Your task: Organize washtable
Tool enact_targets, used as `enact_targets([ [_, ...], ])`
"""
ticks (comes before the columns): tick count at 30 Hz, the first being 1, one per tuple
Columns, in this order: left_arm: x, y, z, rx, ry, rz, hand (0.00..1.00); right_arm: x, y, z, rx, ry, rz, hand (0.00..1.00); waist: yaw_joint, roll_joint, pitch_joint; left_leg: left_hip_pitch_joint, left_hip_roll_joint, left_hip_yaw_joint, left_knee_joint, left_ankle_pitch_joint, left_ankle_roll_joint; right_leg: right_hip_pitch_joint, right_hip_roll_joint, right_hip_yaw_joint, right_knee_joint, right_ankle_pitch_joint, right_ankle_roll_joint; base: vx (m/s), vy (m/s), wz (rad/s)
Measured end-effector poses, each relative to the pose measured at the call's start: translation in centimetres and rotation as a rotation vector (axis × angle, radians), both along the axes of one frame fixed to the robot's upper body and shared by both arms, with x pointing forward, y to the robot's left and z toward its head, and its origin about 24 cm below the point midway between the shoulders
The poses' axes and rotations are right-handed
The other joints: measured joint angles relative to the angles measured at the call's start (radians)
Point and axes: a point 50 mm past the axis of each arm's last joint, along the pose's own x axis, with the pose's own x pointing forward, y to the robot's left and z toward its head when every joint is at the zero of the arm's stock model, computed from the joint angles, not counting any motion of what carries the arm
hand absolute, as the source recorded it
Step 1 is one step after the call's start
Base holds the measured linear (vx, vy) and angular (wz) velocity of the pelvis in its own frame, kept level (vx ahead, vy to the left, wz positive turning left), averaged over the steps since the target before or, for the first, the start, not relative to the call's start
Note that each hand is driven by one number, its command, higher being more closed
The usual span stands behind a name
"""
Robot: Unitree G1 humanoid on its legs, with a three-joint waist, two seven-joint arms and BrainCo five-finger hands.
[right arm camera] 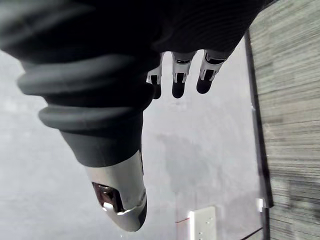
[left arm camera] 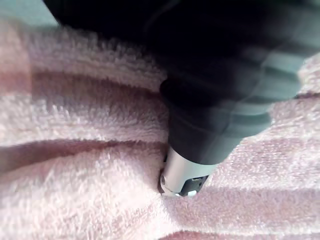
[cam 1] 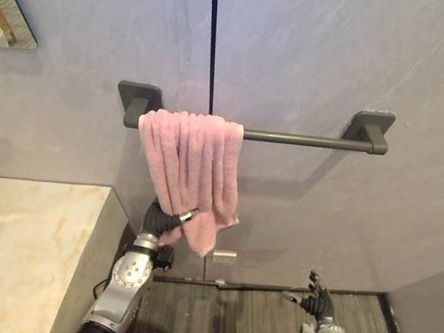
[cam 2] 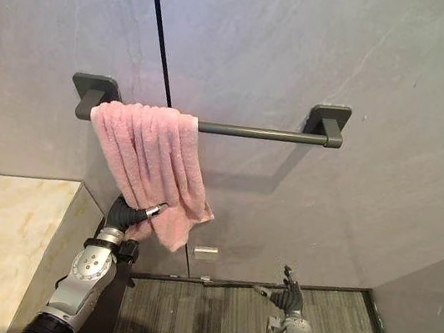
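Left eye view: towel, bare rail

Right hand, fingers relaxed, facing grey wall; small metal plate on wall near striped floor.

I'm looking into a bathroom. A dark towel rail is fixed to a grey stone-look wall, with a pink towel draped over it. A pale marbled tabletop sits on the left, a mirror corner shows above it, and the floor is grey-striped.
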Motion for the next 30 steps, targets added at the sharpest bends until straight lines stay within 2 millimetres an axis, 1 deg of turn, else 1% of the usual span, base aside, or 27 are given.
enact_targets([
  [2, 0.0, 0.1, 0.0, 0.007, -0.001, 0.0, 1.0, 0.8, 0.7, 1.0, -0.001, -0.053, 0.038, 0.0, 0.0, -0.002, -0.002, 0.0, 0.0, 0.002, -0.001, 0.0, 0.0, 0.0, 0.001, 0.002, -0.006, 0.003, 0.0, 0.0, -0.001, -0.02],
  [4, 0.0, 0.3, 0.0, 0.022, -0.002, -0.001, 1.0, 2.0, 1.8, 2.7, 0.008, -0.14, 0.106, 0.0, 0.0, -0.003, -0.003, 0.0, 0.0, 0.002, -0.002, 0.0, 0.0, 0.0, 0.001, 0.003, -0.006, 0.004, 0.0, 0.0, 0.0, 0.0],
  [5, 0.0, 0.3, 0.0, 0.024, -0.002, -0.001, 1.0, 2.2, 2.1, 3.1, 0.01, -0.159, 0.122, 0.0, 0.0, -0.004, -0.003, 0.0, 0.0, 0.002, -0.002, 0.0, 0.0, 0.0, 0.001, 0.003, -0.006, 0.004, 0.0, 0.0, 0.0, 0.0],
  [7, 0.0, 0.5, 0.1, 0.035, -0.003, -0.002, 1.0, 3.1, 3.4, 4.9, 0.019, -0.252, 0.211, 0.0, 0.004, -0.008, -0.006, 0.0, 0.0, 0.002, -0.002, 0.0, 0.0, 0.0, 0.001, 0.003, -0.011, 0.006, 0.0, 0.0, 0.0, 0.0],
  [8, 0.0, 0.5, 0.1, 0.039, -0.004, -0.003, 1.0, 3.3, 3.7, 5.3, 0.019, -0.269, 0.23, 0.0, 0.004, -0.009, -0.007, 0.0, 0.0, 0.002, -0.002, 0.0, 0.0, 0.0, 0.001, 0.003, -0.015, 0.008, 0.0, 0.0, 0.0, 0.0],
  [10, 0.0, 0.5, 0.1, 0.042, -0.008, -0.005, 1.0, 4.4, 5.1, 7.0, 0.019, -0.349, 0.33, 0.0, 0.007, -0.012, -0.009, -0.004, 0.0, 0.008, -0.002, 0.0, 0.0, 0.002, 0.001, 0.011, -0.024, 0.016, 0.0, -0.01, -0.002, -0.08],
  [11, 0.0, 0.5, 0.1, 0.042, -0.009, -0.006, 1.0, 4.6, 5.4, 7.4, 0.019, -0.365, 0.352, 0.0, 0.008, -0.012, -0.009, -0.004, -0.001, 0.009, -0.002, 0.0, 0.0, 0.002, 0.0, 0.012, -0.024, 0.016, 0.0, 0.0, 0.001, -0.06],
  [13, -0.1, 0.2, 0.1, 0.041, -0.008, -0.02, 1.0, 5.7, 7.0, 9.0, 0.021, -0.428, 0.467, 0.0, 0.011, -0.012, -0.009, -0.004, -0.001, 0.009, -0.001, 0.0, 0.0, 0.001, 0.0, 0.014, -0.022, 0.016, 0.0, 0.0, 0.0, 0.0],
  [16, -0.1, -0.1, 0.0, 0.038, -0.009, -0.032, 1.0, 6.3, 8.0, 9.9, 0.025, -0.461, 0.539, 0.0, 0.017, -0.012, -0.01, -0.005, 0.0, 0.008, 0.0, 0.0, 0.0, 0.001, 0.0, 0.014, -0.021, 0.016, 0.0, 0.0, 0.0, 0.0],
  [18, -0.1, -0.4, 0.0, 0.035, -0.01, -0.039, 1.0, 6.9, 8.8, 10.6, 0.035, -0.48, 0.595, 0.0, 0.028, -0.011, -0.01, -0.007, 0.001, 0.006, 0.0, 0.0, 0.0, 0.001, 0.001, 0.013, -0.02, 0.016, 0.0, -0.01, -0.005, 0.02],
  [20, -0.1, -0.4, 0.0, 0.034, -0.011, -0.039, 1.0, 7.2, 9.4, 11.0, 0.03, -0.494, 0.63, 0.0, 0.034, -0.01, -0.01, -0.018, 0.001, 0.0, 0.001, 0.0, 0.0, 0.001, 0.001, 0.007, -0.02, 0.016, 0.0, -0.03, -0.011, 0.08],
  [24, -0.1, -0.5, 0.1, 0.024, -0.015, -0.044, 1.0, 7.7, 10.6, 11.8, 0.037, -0.524, 0.678, 0.0, 0.036, -0.01, -0.011, -0.024, 0.0, -0.012, 0.001, 0.001, 0.0, 0.0, 0.0, -0.002, -0.019, 0.013, -0.001, -0.02, -0.01, 0.1],
  [25, -0.1, -0.8, 0.1, 0.018, -0.016, -0.054, 1.0, 8.0, 11.0, 12.1, 0.04, -0.539, 0.691, 1.0, 0.036, -0.01, -0.011, -0.029, 0.0, -0.021, 0.002, 0.001, 0.0, 0.0, 0.0, -0.007, -0.019, 0.012, -0.001, -0.01, -0.011, 0.12],
  [30, 0.0, -1.5, 0.2, -0.008, -0.021, -0.055, 1.0, 8.8, 12.4, 12.9, 0.058, -0.57, 0.703, 1.0, 0.039, -0.009, -0.011, -0.038, 0.002, -0.048, 0.002, 0.004, -0.002, -0.003, 0.001, -0.03, -0.004, -0.004, -0.001, 0.0, -0.021, 0.17],
])
